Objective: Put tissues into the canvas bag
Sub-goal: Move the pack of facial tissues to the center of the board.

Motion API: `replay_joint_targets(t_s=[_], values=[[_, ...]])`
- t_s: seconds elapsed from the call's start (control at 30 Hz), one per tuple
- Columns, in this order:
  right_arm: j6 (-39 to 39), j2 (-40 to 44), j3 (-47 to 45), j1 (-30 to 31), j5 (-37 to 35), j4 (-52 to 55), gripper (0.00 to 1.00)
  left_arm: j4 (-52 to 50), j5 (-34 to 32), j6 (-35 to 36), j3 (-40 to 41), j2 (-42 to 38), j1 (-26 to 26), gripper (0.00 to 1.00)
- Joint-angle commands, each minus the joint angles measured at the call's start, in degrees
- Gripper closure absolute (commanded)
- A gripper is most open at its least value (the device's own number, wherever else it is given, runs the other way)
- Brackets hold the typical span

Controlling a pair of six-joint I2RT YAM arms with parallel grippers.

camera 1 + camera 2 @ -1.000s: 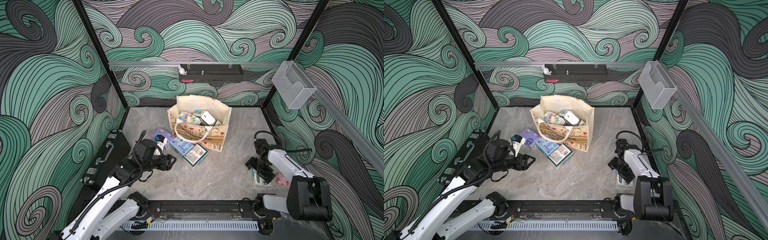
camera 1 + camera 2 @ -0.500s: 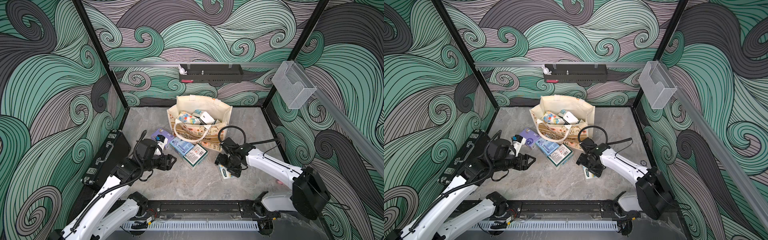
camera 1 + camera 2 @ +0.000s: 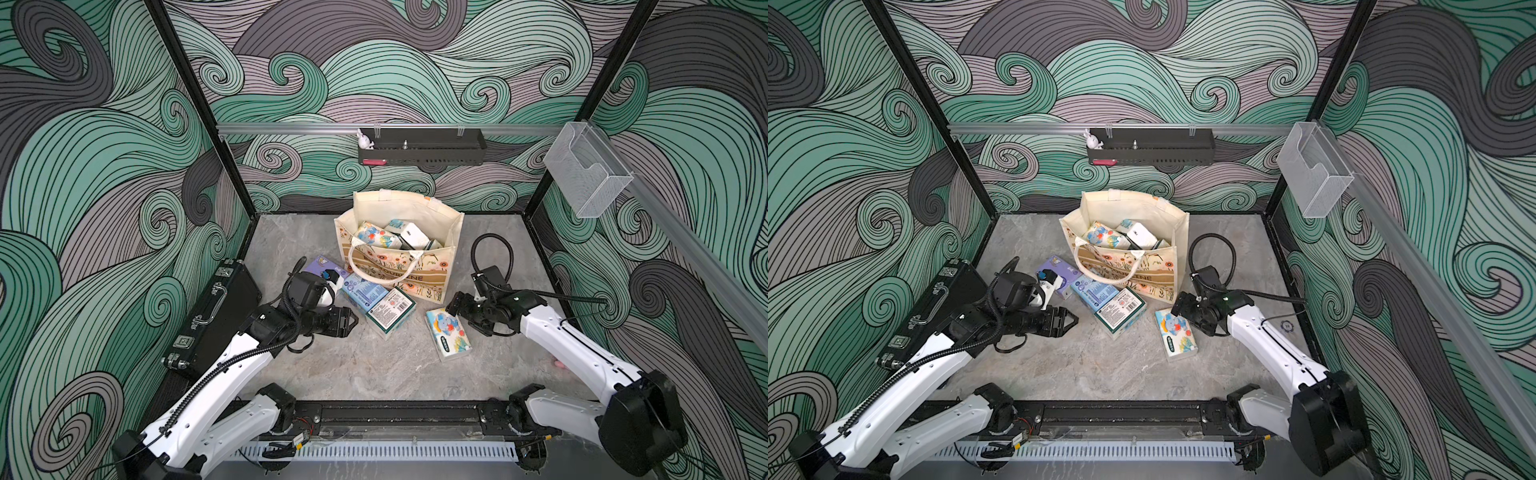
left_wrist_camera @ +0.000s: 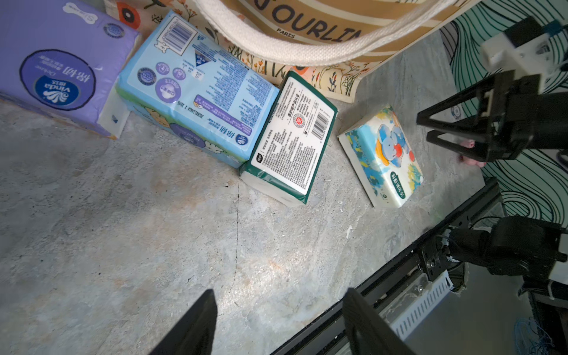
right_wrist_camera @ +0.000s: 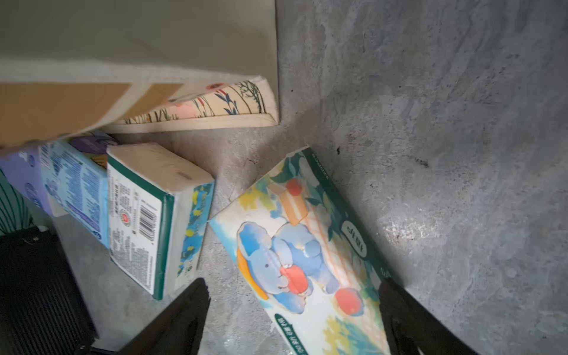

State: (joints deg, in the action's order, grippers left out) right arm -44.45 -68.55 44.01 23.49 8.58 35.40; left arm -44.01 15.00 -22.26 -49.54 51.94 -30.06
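The canvas bag stands upright at the back middle of the table with several tissue packs inside. On the table in front of it lie a purple pack, a light blue pack, a green-white pack and an elephant pack. My right gripper is open and hovers just beyond the elephant pack, which shows below its spread jaws, and it holds nothing. My left gripper is open over bare table, left of the green-white pack.
A black hard case lies along the left wall beside my left arm. A small pink plush sits by the right wall behind my right arm. A black shelf and a clear holder hang on the walls.
My right arm swung from the right wall toward the middle, and the elephant pack moved with it to beside the green-white pack. My left arm has barely moved.
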Motion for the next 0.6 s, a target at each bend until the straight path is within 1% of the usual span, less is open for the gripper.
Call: replay_joint_targets(t_s=[0.0, 0.1, 0.13, 0.23, 0.3, 0.4, 0.5, 0.57], values=[[9.75, -1.63, -1.63, -0.76, 3.02, -8.08, 0.14, 7.1, 6.66, -5.56, 3.88, 1.56, 0.27, 0.33], [11.52, -5.19, -2.15, -0.98, 4.18, -8.77, 0.15, 14.93, 12.31, -12.99, 8.7, 3.71, 0.27, 0.32], [11.46, -6.3, -2.45, -0.99, 5.09, -8.81, 0.15, 16.6, 13.12, -14.69, 9.82, 4.59, 0.28, 0.32], [6.79, -7.62, -6.71, -0.86, 10.61, -13.73, 0.16, 18.79, 15.17, -17.55, 11.07, 7.89, 0.18, 0.32], [1.57, -6.61, -10.71, -0.04, 13.57, -18.81, 0.17, 19.64, 15.75, -18.37, 10.83, 10.0, 0.09, 0.32], [-4.17, -3.79, -13.16, 3.68, 14.7, -22.48, 0.17, 20.81, 15.71, -19.02, 10.19, 11.87, -0.2, 0.32], [-7.34, -0.08, -13.18, 7.27, 14.71, -22.21, 0.16, 21.98, 15.66, -19.63, 9.13, 13.72, -0.52, 0.32], [-7.16, 3.14, -12.94, 7.49, 13.57, -19.53, 0.15, 22.43, 15.67, -19.71, 8.23, 15.39, -1.08, 0.32]])
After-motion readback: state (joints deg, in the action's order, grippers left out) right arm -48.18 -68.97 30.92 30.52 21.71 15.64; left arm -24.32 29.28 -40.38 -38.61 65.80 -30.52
